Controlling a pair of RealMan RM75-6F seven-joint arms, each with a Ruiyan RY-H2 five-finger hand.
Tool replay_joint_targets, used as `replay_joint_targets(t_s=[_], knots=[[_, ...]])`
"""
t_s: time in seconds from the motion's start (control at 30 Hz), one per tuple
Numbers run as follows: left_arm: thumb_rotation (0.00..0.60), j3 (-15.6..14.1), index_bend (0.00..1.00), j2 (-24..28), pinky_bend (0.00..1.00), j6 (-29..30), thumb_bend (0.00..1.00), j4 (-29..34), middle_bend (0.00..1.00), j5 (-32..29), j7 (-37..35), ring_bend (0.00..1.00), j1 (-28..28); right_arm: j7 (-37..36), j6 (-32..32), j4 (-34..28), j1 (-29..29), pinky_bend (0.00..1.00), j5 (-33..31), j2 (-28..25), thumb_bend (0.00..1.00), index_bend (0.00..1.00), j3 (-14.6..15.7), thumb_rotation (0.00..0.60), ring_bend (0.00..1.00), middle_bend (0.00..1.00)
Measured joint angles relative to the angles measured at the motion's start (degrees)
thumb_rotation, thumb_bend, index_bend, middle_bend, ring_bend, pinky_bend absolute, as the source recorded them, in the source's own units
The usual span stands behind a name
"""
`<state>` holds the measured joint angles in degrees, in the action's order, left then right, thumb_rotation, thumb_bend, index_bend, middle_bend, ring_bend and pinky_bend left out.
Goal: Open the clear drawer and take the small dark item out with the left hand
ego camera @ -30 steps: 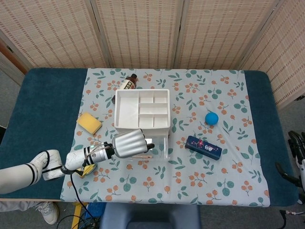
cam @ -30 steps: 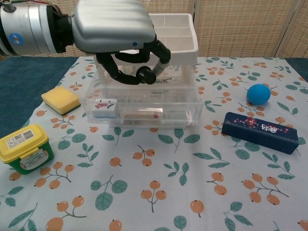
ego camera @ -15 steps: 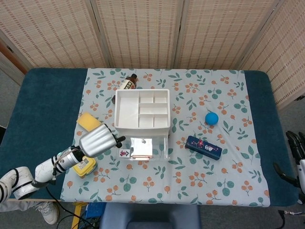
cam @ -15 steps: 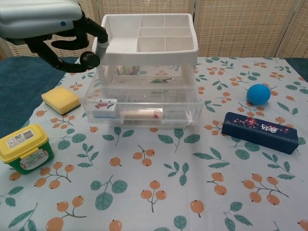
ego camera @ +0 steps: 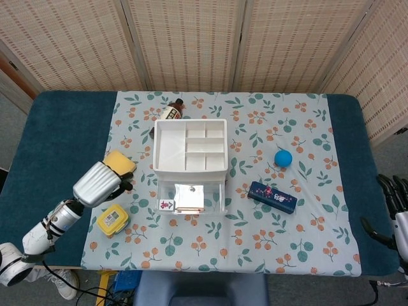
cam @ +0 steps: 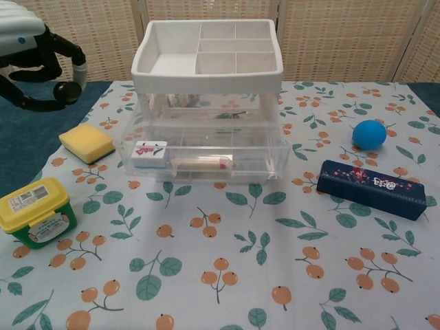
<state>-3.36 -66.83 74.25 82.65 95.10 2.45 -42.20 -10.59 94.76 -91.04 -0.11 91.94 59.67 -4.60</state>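
Already the clear drawer (cam: pixel 206 161) is seen pulled out toward the tabletop's near edge, so step 1 is judged done. Inside, only a white tile (cam: pixel 149 153) & a pale tube are made out; no small dark item is seen there. Further back, the left hand (ego camera: pixel 99 183) is held up by the yellow sponge (cam: pixel 86 143), well apart from the drawer, fingers curled in. Whether the item is pinched can't be told.
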Motion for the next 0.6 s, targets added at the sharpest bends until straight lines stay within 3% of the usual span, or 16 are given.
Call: replay_joint_targets(t_s=[0.6], knots=[[0.6,0.9,0.58,-2.56,1.0,-8.14,0.28,-6.27,0.92,-7.27,-4.28,1.0,4.36,0.45,-0.38,-0.43,0.6,0.01,0.51,0.13,0.3,0.0,0.21,0.6,0.0,0.08]])
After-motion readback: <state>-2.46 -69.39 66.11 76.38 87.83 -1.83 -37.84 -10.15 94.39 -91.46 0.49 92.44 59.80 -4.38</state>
